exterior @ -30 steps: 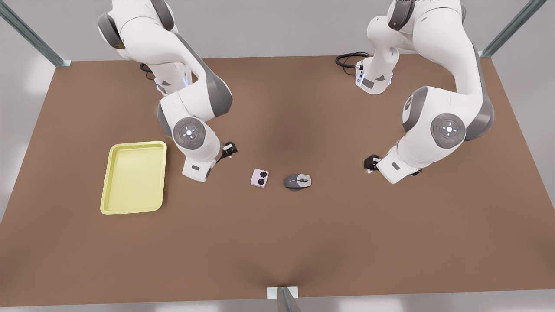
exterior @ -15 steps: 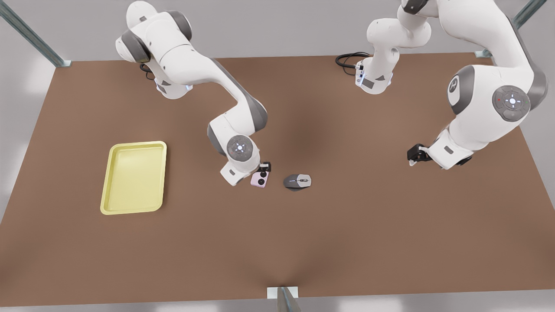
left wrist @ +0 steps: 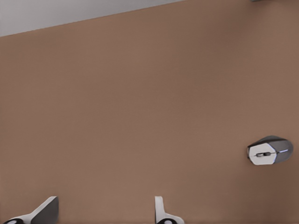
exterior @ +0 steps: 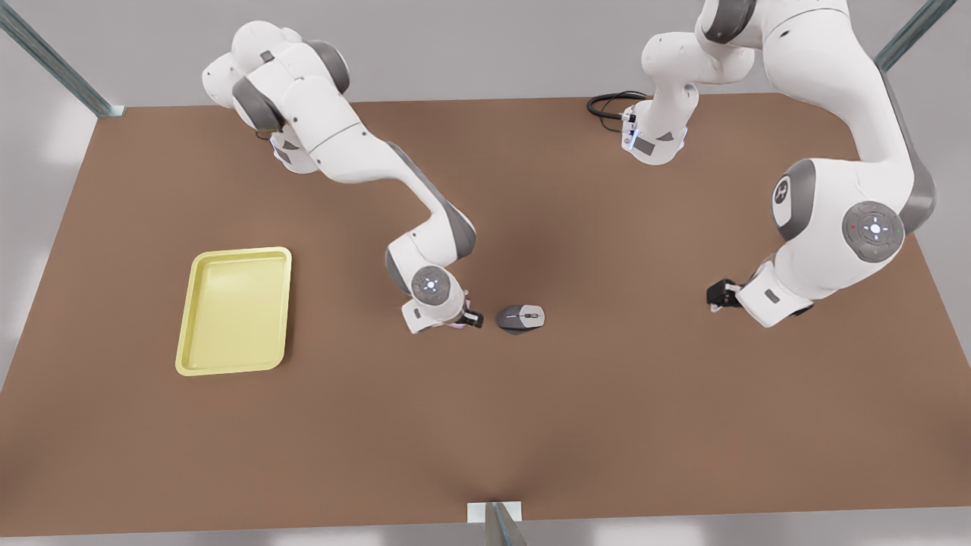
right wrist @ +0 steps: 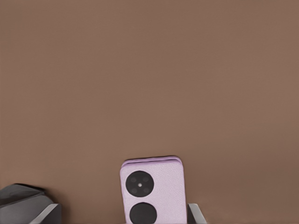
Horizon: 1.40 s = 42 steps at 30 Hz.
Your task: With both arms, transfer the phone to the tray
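Mid-table on the brown tabletop (exterior: 485,440), the right gripper (exterior: 466,320) is low over the small pale pink squarish phone (right wrist: 152,186), fingers spread either side, not yet pinching it. Phone lies flat, just beside the grey oval computer mouse (exterior: 520,318). Shallow pale yellow rectangular tray (exterior: 235,252) well apart, nothing in it. Left gripper (exterior: 717,294) waits toward the front view's right, fingers spread. Grasp, lift and transfer all left to do.

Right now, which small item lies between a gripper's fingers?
The pink phone, between the fingers of the right gripper; the grey mouse lies free; the left gripper waits apart.
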### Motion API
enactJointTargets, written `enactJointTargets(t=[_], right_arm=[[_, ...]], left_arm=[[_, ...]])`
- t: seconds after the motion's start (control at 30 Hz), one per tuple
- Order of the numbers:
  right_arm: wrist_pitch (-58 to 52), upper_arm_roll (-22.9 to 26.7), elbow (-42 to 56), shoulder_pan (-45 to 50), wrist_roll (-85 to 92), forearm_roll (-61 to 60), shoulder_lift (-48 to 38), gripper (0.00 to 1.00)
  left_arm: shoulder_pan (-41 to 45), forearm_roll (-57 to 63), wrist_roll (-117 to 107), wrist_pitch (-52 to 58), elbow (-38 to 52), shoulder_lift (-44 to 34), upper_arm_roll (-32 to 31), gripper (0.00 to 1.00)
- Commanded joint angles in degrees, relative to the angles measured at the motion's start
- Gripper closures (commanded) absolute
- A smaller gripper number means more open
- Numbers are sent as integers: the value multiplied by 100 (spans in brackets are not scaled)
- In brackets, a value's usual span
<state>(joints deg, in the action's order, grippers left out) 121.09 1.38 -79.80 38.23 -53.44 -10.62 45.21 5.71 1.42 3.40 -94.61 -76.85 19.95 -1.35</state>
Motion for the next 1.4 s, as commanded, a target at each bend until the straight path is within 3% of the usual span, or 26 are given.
enactJointTargets(t=[0.0,1.37], right_arm=[[521,-24,-27,9,-1222,-19,40,0],[1690,-155,-1284,159,-132,342,-39,0]], left_arm=[[0,-10,223,-57,3,18,21,0],[53,42,-296,-189,3,255,21,0]])
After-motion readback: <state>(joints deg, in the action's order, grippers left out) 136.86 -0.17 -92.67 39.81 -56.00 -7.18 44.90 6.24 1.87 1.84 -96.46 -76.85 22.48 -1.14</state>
